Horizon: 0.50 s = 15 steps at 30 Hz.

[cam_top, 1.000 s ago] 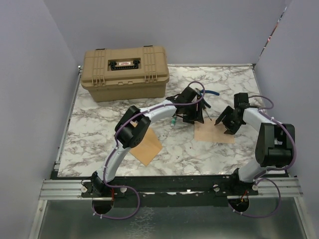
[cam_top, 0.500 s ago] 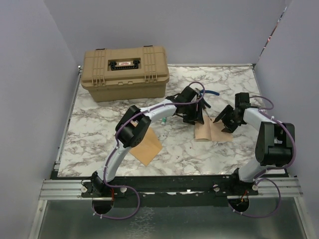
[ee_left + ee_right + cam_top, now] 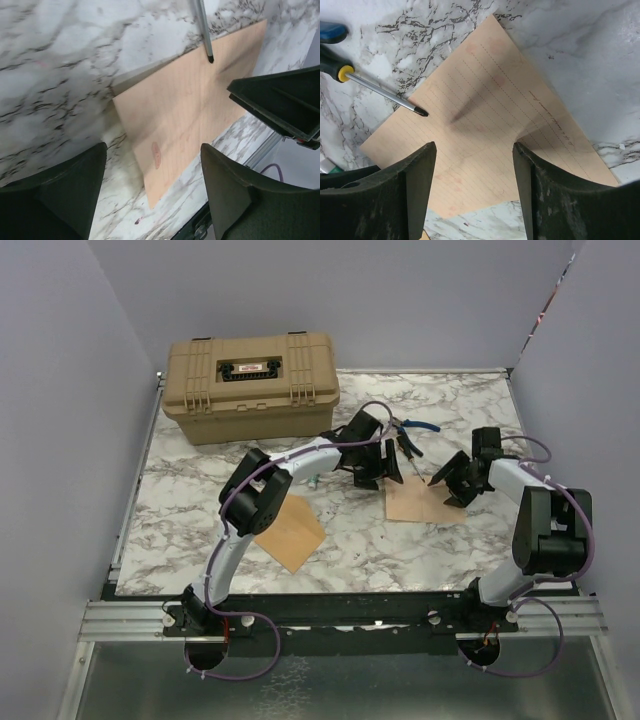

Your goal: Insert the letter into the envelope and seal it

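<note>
Half a second ago the letter stood buckled up between the two arms; now it lies flat on the marble surface again, and the left jaws have drawn back from it, toward the tan case. I judge that the lift did not hold, so the letter must be picked up afresh. The envelope lies well apart to the left, beside the left arm's elbow, not yet used. Both pairs of jaws stand open and grip nothing. In the left wrist view the sheet lies ahead of the spread jaws, untouched. In the right wrist view it fills the gap between the right jaws; contact cannot be told. A screwdriver rests its tip on the sheet
</note>
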### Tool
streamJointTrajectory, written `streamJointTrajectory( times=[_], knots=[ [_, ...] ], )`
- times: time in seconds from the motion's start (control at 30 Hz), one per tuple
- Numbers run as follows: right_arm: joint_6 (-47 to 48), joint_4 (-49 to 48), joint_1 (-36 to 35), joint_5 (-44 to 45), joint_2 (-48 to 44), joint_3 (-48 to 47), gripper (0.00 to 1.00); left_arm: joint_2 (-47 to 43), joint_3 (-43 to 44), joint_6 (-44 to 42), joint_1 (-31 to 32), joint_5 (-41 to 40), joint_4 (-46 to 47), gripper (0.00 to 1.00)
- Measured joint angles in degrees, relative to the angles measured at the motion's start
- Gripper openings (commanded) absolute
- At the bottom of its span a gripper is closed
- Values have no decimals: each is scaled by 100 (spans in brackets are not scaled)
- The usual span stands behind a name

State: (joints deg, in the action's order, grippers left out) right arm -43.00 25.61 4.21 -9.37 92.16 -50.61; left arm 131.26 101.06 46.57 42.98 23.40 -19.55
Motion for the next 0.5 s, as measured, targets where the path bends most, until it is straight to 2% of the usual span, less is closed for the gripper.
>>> streamJointTrajectory(
  times=[0.17, 0.37, 0.5],
  knots=[
    [-122, -66, 0, 79, -46, 61, 67, -372, -516, 129, -131, -280, 68, 83],
    [-138, -63, 0, 76, -46, 61, 67, -374, -531, 144, -111, -251, 208, 82],
    [-138, -66, 0, 50, -46, 61, 67, -343, -531, 153, -46, -197, 282, 73]
  ],
)
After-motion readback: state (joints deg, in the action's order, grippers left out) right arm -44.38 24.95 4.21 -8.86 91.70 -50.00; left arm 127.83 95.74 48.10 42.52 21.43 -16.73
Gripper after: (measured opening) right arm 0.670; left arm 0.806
